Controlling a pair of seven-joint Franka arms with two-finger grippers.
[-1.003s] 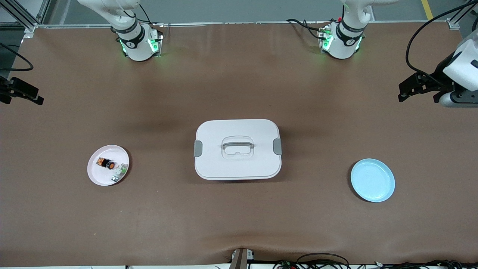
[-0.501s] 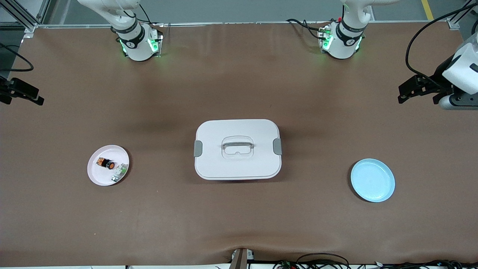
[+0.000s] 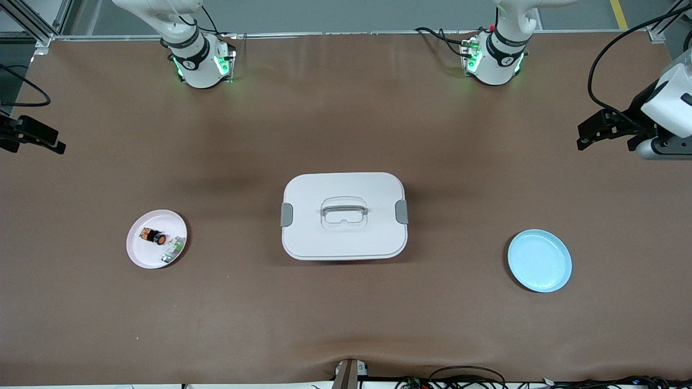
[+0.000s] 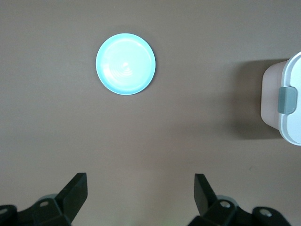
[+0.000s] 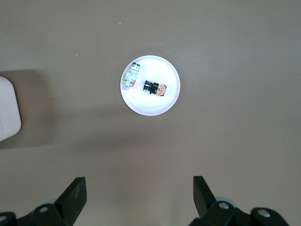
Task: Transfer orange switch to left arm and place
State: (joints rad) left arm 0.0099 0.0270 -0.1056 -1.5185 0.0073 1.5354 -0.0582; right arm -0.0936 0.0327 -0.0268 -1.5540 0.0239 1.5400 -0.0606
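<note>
Orange switch [image 3: 153,235] lies on a pink plate [image 3: 141,254], lower left of the front view. Box [image 3: 344,215] sits centre. Left gripper [image 3: 601,128] and right gripper [image 3: 33,138] hover at the frame edges, fingers apart.

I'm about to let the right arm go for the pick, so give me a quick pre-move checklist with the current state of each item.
1. Orange switch lies on the pink plate: ok.
2. It sits apart from the green-and-white part beside it: ok.
3. Right gripper open, holding nothing, high over the table with the plate in view: ok.
4. Left gripper open, holding nothing, waiting high over its end of the table: ok.
5. Blue plate bare: ok.
6. Box lidded, mid-table between the plates, no detour needed: ok.
</note>
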